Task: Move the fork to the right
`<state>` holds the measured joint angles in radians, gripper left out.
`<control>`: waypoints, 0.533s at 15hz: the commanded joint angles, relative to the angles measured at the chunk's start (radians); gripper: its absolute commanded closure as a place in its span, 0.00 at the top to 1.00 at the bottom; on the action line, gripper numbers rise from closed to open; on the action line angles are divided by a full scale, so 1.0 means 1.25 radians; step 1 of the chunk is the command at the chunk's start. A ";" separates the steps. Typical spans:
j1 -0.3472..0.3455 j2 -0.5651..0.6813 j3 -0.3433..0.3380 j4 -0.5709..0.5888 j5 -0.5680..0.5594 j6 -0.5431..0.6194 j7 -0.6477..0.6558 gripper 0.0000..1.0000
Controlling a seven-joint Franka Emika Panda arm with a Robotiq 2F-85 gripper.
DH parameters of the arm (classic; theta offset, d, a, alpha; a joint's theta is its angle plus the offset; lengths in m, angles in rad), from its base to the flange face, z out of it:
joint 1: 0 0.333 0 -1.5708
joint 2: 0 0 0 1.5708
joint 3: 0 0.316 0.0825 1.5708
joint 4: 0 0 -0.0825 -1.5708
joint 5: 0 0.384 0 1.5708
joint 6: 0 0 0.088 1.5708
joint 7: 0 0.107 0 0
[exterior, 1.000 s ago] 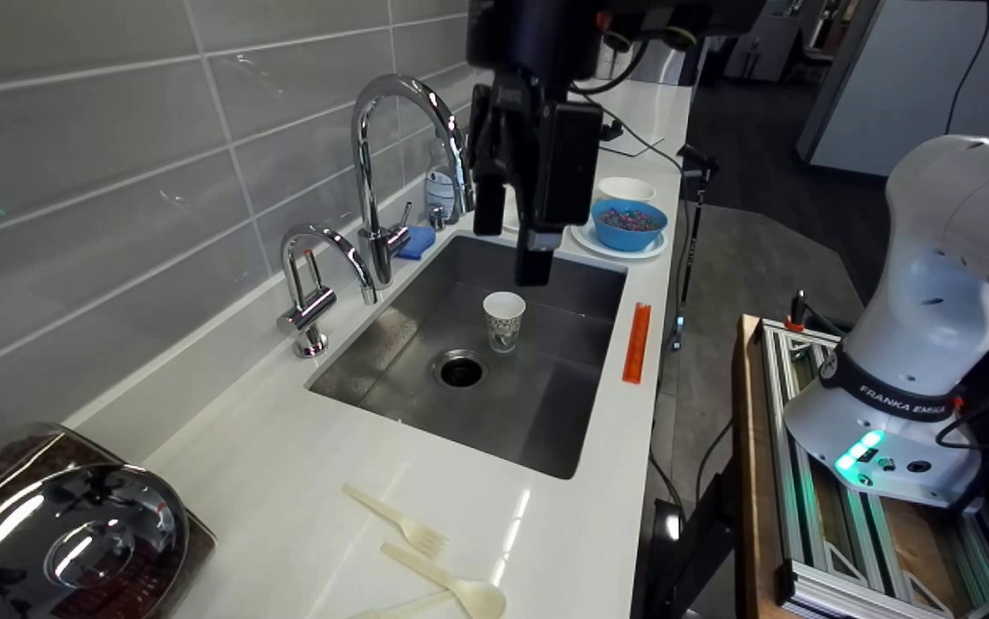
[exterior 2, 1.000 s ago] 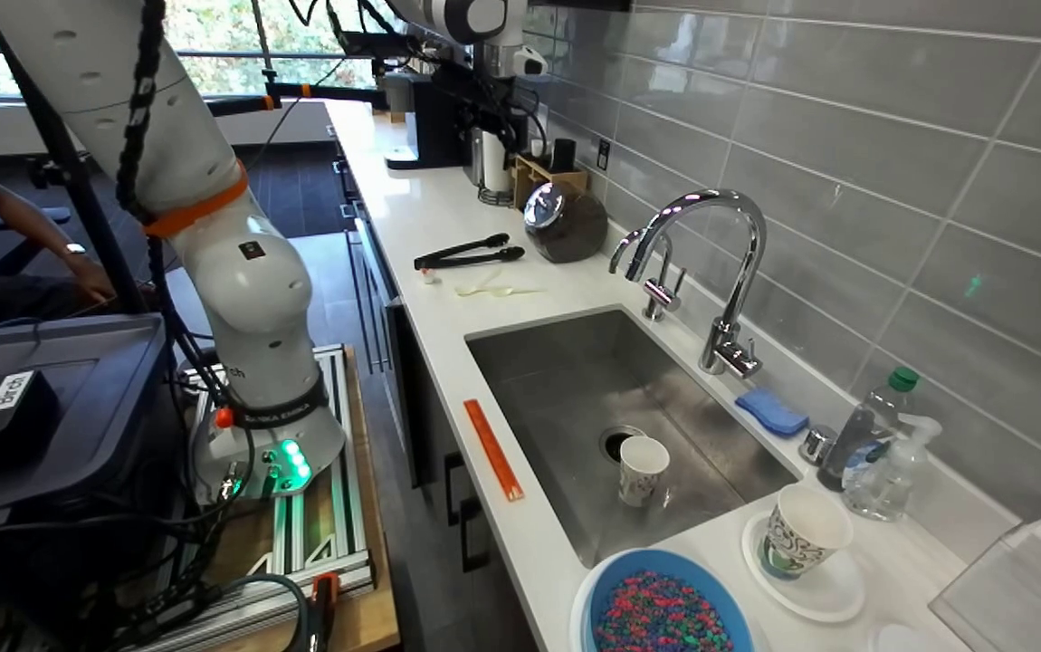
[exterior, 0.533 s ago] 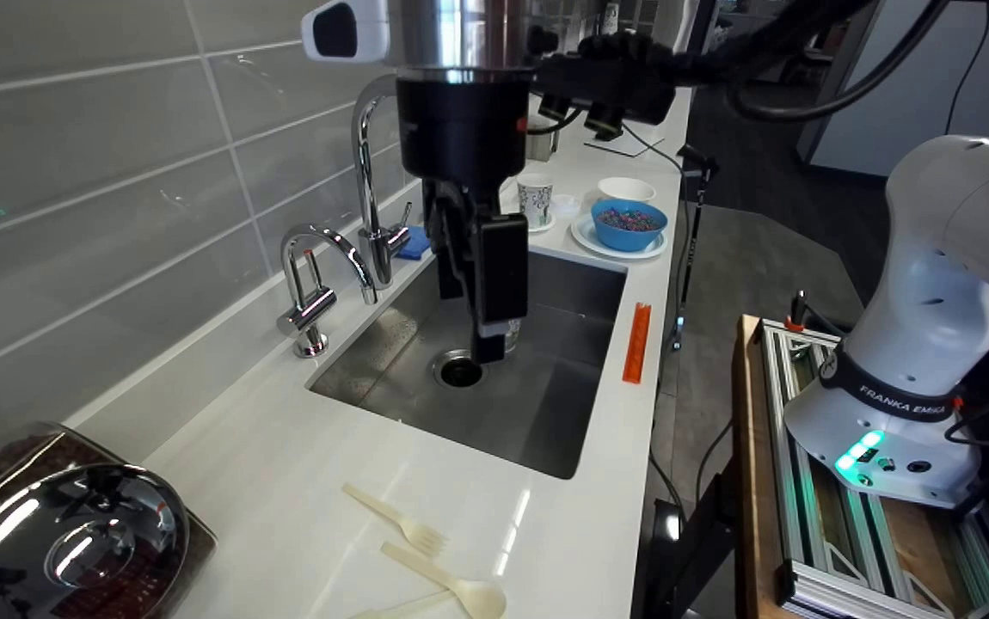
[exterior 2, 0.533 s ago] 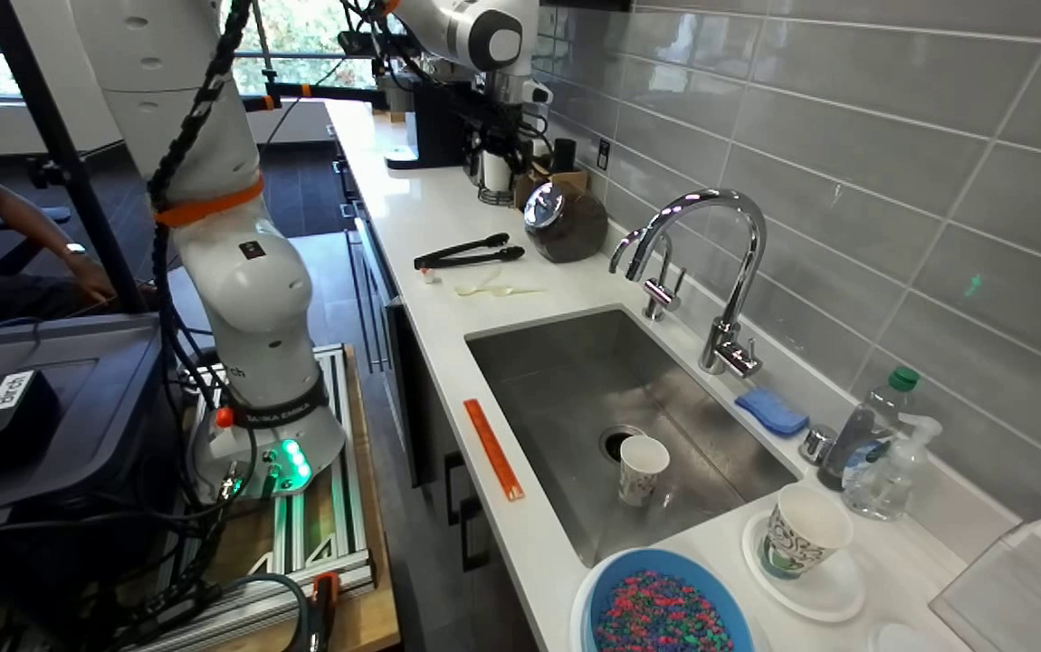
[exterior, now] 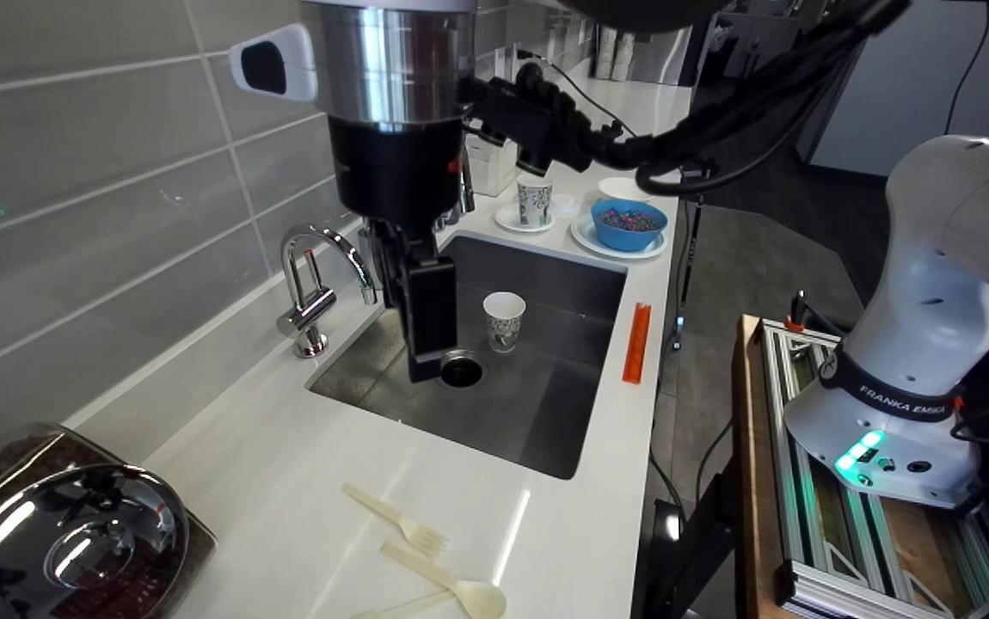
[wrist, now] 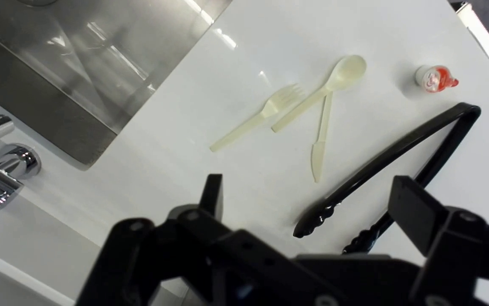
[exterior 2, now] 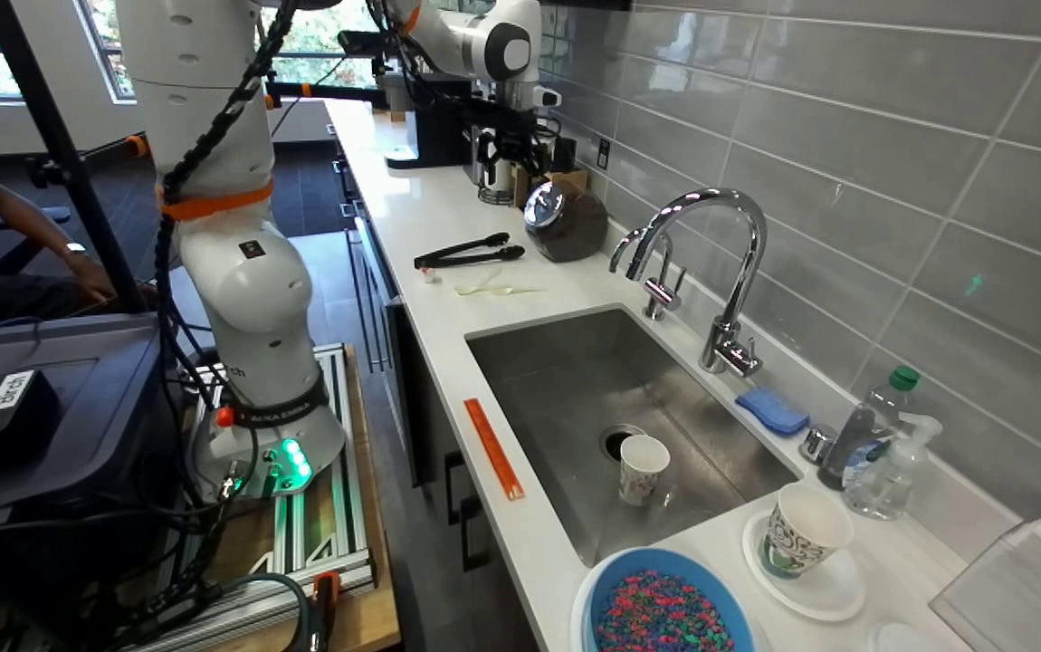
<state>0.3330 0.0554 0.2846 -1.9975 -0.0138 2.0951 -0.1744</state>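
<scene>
Spread wide, the gripper (wrist: 307, 191) hangs over the counter (wrist: 163, 165), its two fingers (wrist: 213, 192) well apart and pointing down. Lower down, the fork (wrist: 265, 112) lies flat on the counter, between the sink (exterior: 537, 413) and the spoon (wrist: 319, 95). Across the wrist view its handle reaches to the lower left and its tines to the upper right. The spoon lies just beside it, head turned much the same way, and the knife (wrist: 322, 138) meets the spoon at its neck. Tongs (wrist: 397, 148) lie near the knife, partly hidden by a finger in that view, and a small red and white item (wrist: 436, 79) sits near their bend. Both exterior views show a cup (exterior: 503, 322) standing in the sink, just beside the drain (exterior: 462, 371). Along the sink's edge lies an orange strip (exterior: 636, 344). In an exterior view a blue bowl (exterior: 629, 241) of coloured bits (exterior: 628, 221) sits on a plate (exterior: 582, 237), well apart from the fork.
</scene>
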 commanded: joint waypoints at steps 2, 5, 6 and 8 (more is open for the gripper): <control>-0.006 0.020 0.011 0.016 -0.001 0.004 0.001 1.00; -0.006 0.028 0.011 0.025 -0.001 0.003 0.001 1.00; -0.006 0.028 0.011 0.026 -0.001 0.003 0.001 1.00; -0.006 0.028 0.011 0.027 -0.001 0.003 0.001 1.00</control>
<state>0.3331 0.0889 0.2904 -1.9674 -0.0138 2.1024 -0.1744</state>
